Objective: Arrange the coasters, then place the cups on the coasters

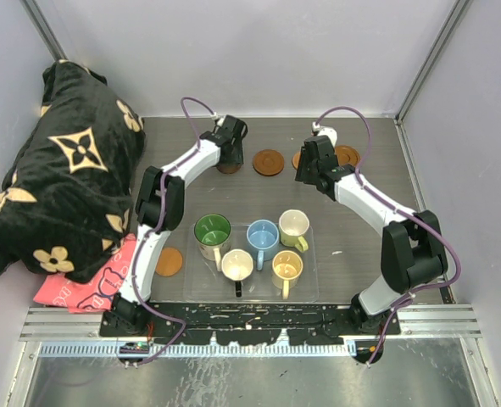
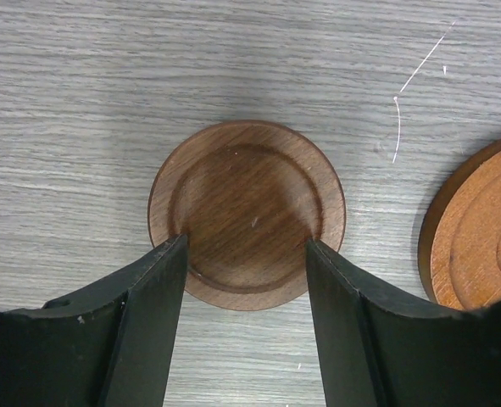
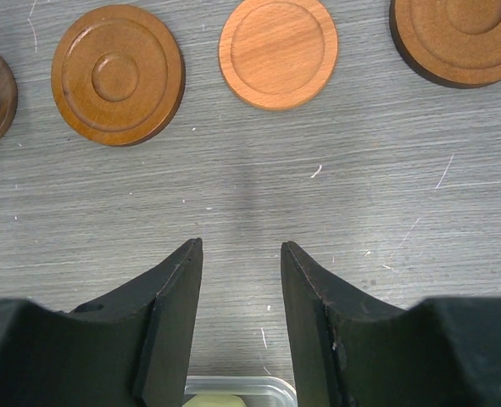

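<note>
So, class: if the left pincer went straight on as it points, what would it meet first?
Most likely the dark brown coaster: the open left pincer points straight at it, a finger over each side. How close is unclear.

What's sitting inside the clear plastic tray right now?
In the tray stand a green cup, blue cup, cream cup, white cup with a black handle and yellow cup. Whatever lies under them is hidden.

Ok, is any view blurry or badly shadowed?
Top external: even soft light, all sharp. Left wrist: the dark coaster is crisp, with a faint shadow on the table beyond it. Right wrist: the orange coaster is sharp; a faint shadow streak runs ahead of the right hand.
</note>
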Controlling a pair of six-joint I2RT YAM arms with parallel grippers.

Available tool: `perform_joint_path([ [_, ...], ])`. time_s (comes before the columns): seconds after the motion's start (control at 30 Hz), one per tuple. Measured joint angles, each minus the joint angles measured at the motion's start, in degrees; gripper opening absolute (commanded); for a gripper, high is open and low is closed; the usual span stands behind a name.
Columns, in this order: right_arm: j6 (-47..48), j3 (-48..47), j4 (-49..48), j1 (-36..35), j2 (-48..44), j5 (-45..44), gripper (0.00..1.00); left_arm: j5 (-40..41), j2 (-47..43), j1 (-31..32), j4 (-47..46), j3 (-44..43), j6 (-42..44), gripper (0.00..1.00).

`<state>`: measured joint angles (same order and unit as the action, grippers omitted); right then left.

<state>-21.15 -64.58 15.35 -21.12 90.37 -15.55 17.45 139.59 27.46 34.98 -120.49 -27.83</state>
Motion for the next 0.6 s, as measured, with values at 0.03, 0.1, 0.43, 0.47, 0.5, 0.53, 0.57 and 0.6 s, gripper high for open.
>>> perform_joint_path([
  [0.03,0.0,0.0,0.0,0.0,0.0,0.04,0.48,-0.11,0.0,-0.02,0.0,0.0,0.11,0.59],
  [0.1,0.0,0.0,0.0,0.0,0.0,0.15,0.48,-0.28,-0.02,-0.04,0.0,0.0,0.22,0.58],
  [0.43,-0.04,0.0,-0.37,0.0,0.0,0.31,0.48,-0.74,-0.11,-0.04,0.7,-0.31,1.16,0.59],
  [0.47,-0.04,0.0,-0.37,0.0,0.0,0.35,0.48,-0.74,-0.11,-0.04,0.92,-0.39,1.33,0.59],
  [0.5,-0.04,0.0,-0.37,0.0,0.0,0.42,0.48,-0.76,-0.11,-0.02,1.11,-0.46,1.55,0.6],
  [0.53,-0.04,0.0,-0.39,0.0,0.0,0.46,0.48,-0.79,-0.11,0.02,1.18,-0.46,1.7,0.62],
  [0.57,-0.07,0.0,-0.39,0.0,0.0,0.48,0.48,-0.79,-0.11,0.02,1.22,-0.48,1.77,0.64],
  [0.6,-0.07,0.0,-0.39,0.0,0.0,0.48,0.48,-0.83,-0.11,0.02,1.36,-0.59,1.81,0.64],
])
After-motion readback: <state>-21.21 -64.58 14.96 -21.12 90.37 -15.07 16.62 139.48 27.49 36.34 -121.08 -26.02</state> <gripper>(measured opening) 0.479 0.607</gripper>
